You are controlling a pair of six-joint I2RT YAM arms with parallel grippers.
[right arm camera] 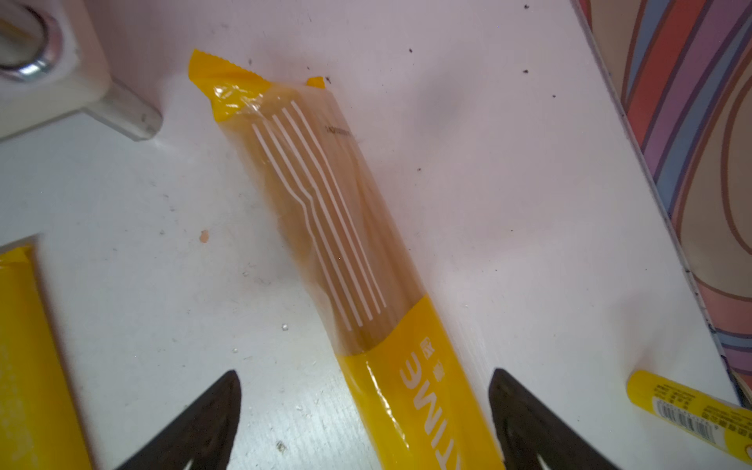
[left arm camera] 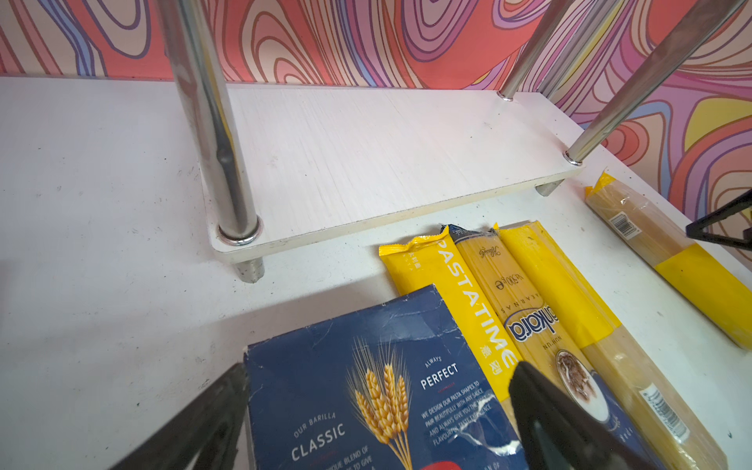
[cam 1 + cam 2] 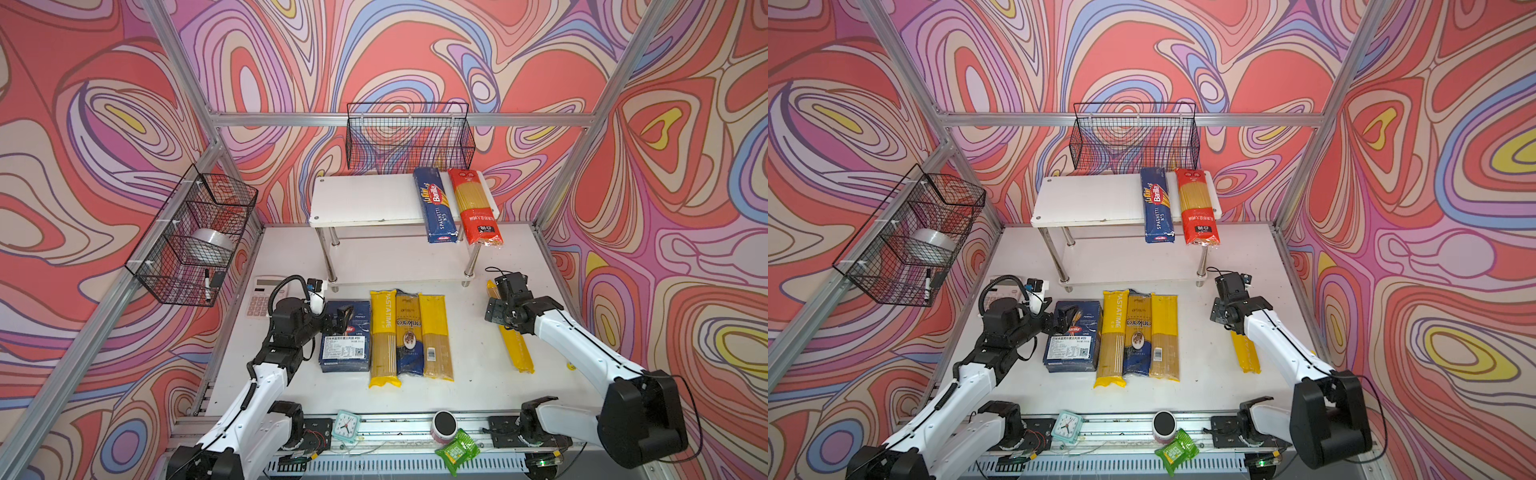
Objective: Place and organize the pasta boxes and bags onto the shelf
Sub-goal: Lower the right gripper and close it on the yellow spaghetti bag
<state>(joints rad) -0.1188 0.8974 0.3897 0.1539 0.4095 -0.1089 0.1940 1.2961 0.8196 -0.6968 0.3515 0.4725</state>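
The shelf stands at the back. The blue Barilla Spaghetti box and a red-and-clear bag lie on its top board and overhang the front edge; its lower board is bare. A stack of navy Barilla boxes lies on the table beside three bags: yellow PASTA TIME, dark blue-gold and yellow-and-clear. My left gripper is open, its fingers flanking the top navy box. My right gripper hangs open over another yellow-and-clear bag lying at the right.
Black wire baskets hang on the back wall and the left wall. A white calculator sits behind the left arm. Along the front edge are a clock, a round can and a green packet. A small yellow tube lies near the right wall.
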